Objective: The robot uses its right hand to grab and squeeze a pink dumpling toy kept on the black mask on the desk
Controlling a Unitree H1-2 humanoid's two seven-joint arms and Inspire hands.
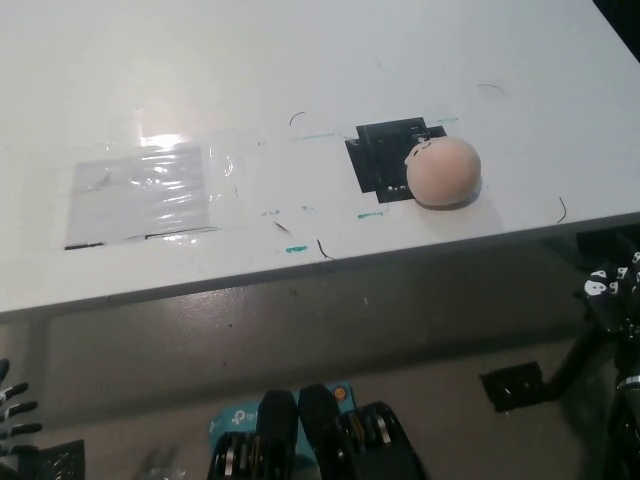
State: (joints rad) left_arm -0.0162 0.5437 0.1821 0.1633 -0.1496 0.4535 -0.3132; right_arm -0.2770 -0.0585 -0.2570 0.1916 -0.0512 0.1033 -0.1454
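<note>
Clearly our round pink dumpling toy (444,171) sits on the white desk (300,60), resting on the right edge of the square black mask (378,160), untouched. We see our black right hand (612,290) low at the right, below the desk's near edge; whether its fingers are apart we cannot tell. Our black left hand (12,412) rests at the lower left, fingers apart. We judge the toy soft and light; wrapping its rounded sides should squeeze it evenly.

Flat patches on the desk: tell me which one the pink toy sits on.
The black mask; the pink dumpling toy overlaps its right edge. The clear plastic sheet further left holds nothing.
</note>
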